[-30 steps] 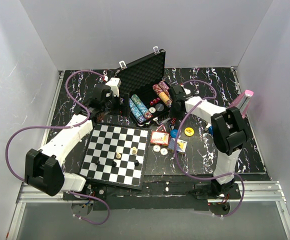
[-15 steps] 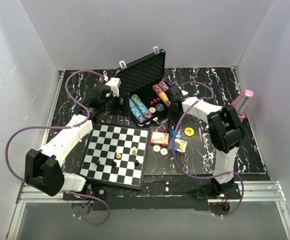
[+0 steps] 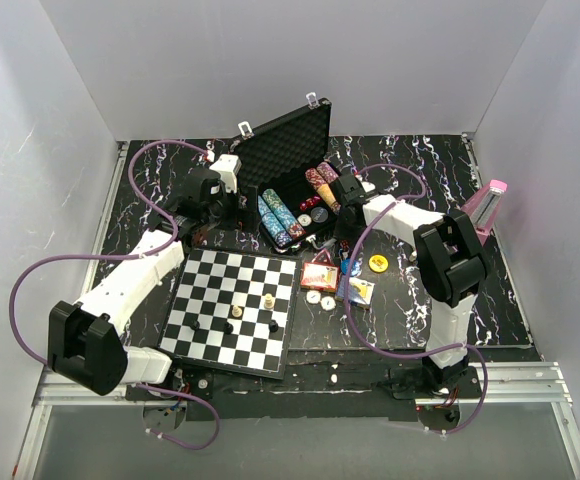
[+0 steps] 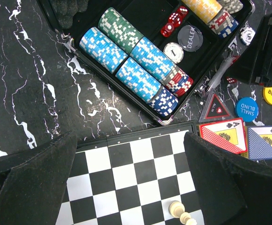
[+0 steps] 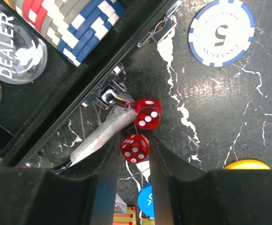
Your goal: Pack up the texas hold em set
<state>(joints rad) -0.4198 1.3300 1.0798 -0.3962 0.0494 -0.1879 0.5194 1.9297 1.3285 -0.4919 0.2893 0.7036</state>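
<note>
My right end effector [image 5: 135, 153] points down at the black marbled worktop [image 5: 211, 108]. Its jaws are drawn in to a narrow gap around a small red die [image 5: 135, 146], and I cannot tell whether the pads are pressing it yet or only flanking it. A second die [image 5: 148, 113] lies just beyond the first, touching it or nearly so. Both sit right beside the front wall of the open black case [image 3: 288, 140], next to a silver latch [image 5: 109, 97]. Inside the case are rows of chips [image 4: 126, 61] and a clear dealer button [image 5: 14, 51]. A die is light, hard and smooth — it will not crush, but I judge it could squirt out of a skewed pinch, so the flat opposite faces, taken square on, are the place to hold. Room is tight: the latch and case wall stand on one side and the second die is ahead, while a loose white-and-blue chip [image 5: 221, 32] lies farther off on open worktop. Lifting straight up before crossing the case rim looks safest. My left end effector [image 4: 129, 140] is spread as wide as it goes and holds nothing — it hovers over the far edge of a chessboard [image 4: 136, 173], with two card decks [image 4: 222, 136] lying beside the board.
</note>
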